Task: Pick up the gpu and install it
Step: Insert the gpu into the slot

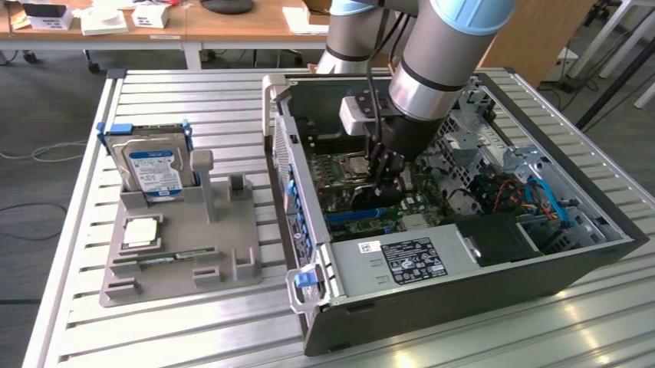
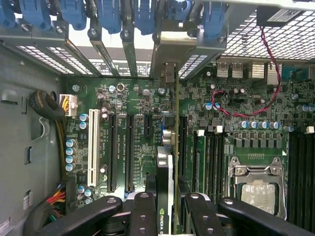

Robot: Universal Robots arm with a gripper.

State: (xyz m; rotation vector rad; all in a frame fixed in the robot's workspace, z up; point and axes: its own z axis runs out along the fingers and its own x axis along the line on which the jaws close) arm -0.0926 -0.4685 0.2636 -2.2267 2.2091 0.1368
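My gripper (image 1: 382, 178) reaches down into the open computer case (image 1: 573, 264) and is shut on the gpu (image 1: 370, 196), a dark card held on edge over the motherboard (image 1: 353, 170). In the wrist view the gpu (image 2: 171, 162) runs edge-on away from my black fingers (image 2: 142, 211), and my gripper (image 2: 168, 219) clamps it from both sides. Its silvery bracket (image 2: 172, 49) stands at the rear slot openings under the blue clips (image 2: 142, 12). The card lines up with a blue slot (image 2: 166, 123). I cannot tell whether its lower edge sits in that slot.
Long black expansion slots (image 2: 112, 147) and a white one (image 2: 91, 147) lie beside the card, with the CPU socket (image 2: 256, 184) on the other side. The power supply (image 1: 404, 261) fills the case's near corner. Outside it, a grey holder (image 1: 189, 253) carries a hard drive (image 1: 153, 165), a processor (image 1: 140, 230) and a memory stick (image 1: 169, 259).
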